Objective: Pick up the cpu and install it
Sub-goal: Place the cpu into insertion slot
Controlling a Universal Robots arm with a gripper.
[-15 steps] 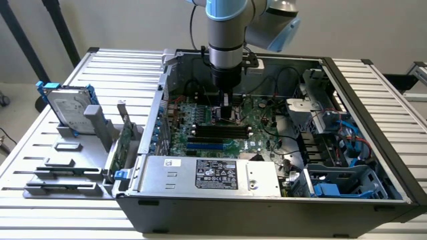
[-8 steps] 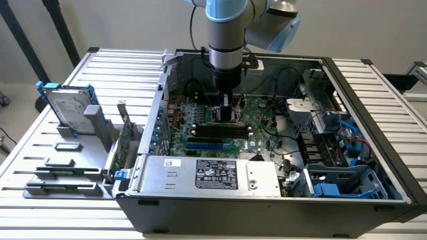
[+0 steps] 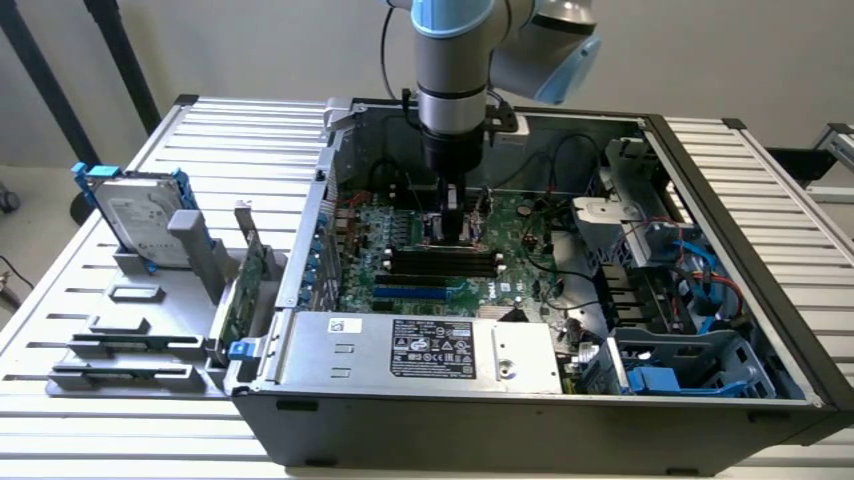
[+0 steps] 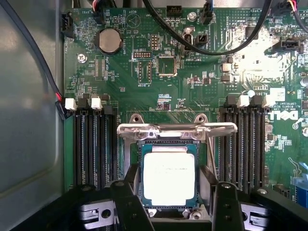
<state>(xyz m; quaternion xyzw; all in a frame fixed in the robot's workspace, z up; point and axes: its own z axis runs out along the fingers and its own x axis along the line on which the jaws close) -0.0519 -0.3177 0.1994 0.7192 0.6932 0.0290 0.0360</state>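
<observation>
Exterior view: reaching straight down into the open computer case (image 3: 534, 425), hanging the pincer (image 3: 454, 228) just above the middle of the motherboard (image 3: 427, 285).

Wrist view: straddling the cpu (image 4: 169, 178) with the pincer (image 4: 176, 187) spread wide, gripping it by its two sides. Finding the cpu lying flat in its socket (image 4: 167, 142), centred between the fingers, held by them.
</observation>
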